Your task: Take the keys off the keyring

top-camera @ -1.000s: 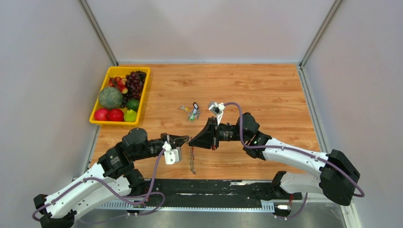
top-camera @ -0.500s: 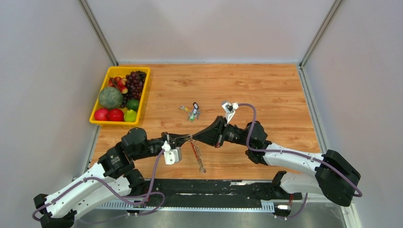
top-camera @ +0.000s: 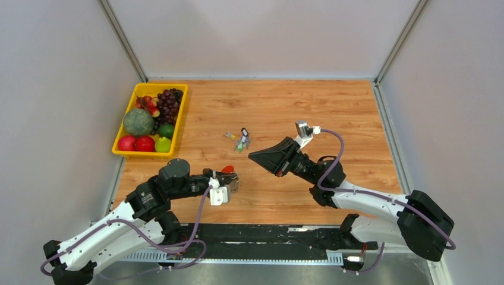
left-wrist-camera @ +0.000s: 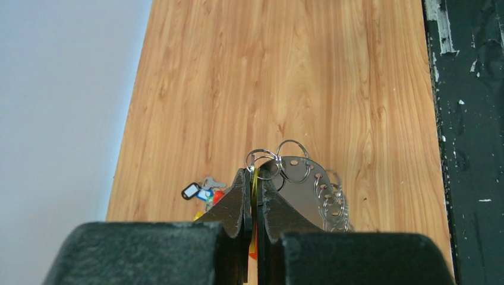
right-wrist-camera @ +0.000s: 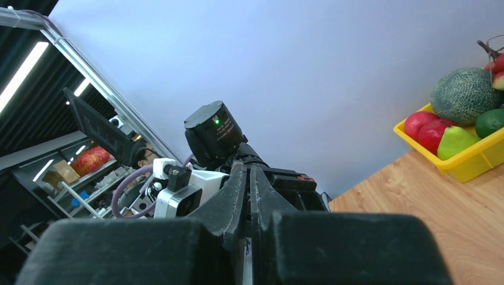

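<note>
My left gripper (top-camera: 233, 178) is shut on the red keyring (top-camera: 227, 169), held well above the table's front middle. In the left wrist view its jaws (left-wrist-camera: 255, 172) pinch a thin red and yellow edge. A grey fan-shaped plate, with several silver split rings, sticks out to the right of the fingertips. My right gripper (top-camera: 252, 157) is shut, raised, and apart from the keyring to its upper right. In the right wrist view (right-wrist-camera: 248, 169) nothing shows between its jaws.
A small cluster with green, black and yellow tags (top-camera: 241, 140) lies on the table behind the grippers; it also shows in the left wrist view (left-wrist-camera: 199, 191). A yellow tray (top-camera: 142, 153) of fruit stands at the far left. A black strip runs along the near edge.
The right gripper has pulled away from the left gripper, up and to the right. The string of rings that hung below the grippers is now bunched at the left gripper.
</note>
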Robot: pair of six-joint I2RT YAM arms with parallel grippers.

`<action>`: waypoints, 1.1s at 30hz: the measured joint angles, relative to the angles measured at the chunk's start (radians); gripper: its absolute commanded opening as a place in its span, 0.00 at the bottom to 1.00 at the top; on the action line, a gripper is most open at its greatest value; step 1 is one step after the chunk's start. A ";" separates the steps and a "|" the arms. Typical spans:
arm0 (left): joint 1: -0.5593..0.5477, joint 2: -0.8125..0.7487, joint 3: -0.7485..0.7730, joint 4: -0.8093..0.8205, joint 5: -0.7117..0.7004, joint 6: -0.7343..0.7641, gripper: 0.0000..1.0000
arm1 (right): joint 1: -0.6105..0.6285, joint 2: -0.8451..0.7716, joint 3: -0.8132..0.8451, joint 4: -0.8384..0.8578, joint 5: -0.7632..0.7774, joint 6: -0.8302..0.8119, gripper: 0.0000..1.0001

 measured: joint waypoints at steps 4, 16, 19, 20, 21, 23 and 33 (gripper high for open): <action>0.000 -0.003 0.000 -0.004 0.000 0.000 0.00 | 0.000 -0.067 0.010 -0.125 -0.006 -0.086 0.27; 0.000 -0.007 0.000 -0.006 0.000 0.000 0.00 | 0.000 -0.181 0.243 -0.735 -0.171 -0.520 0.38; 0.000 -0.008 0.000 -0.006 0.000 0.000 0.00 | 0.000 -0.166 0.251 -0.874 -0.211 -0.610 0.38; 0.000 -0.008 0.000 -0.006 0.000 0.000 0.00 | 0.000 -0.161 0.251 -0.914 -0.222 -0.635 0.38; 0.000 -0.010 0.000 -0.007 0.000 0.001 0.00 | 0.000 -0.156 0.251 -0.946 -0.232 -0.658 0.37; 0.000 -0.012 0.000 -0.007 0.000 0.001 0.00 | 0.000 -0.150 0.251 -1.004 -0.253 -0.702 0.37; 0.000 -0.016 0.000 -0.007 0.001 0.001 0.00 | 0.019 -0.066 0.269 -1.094 -0.320 -0.832 0.37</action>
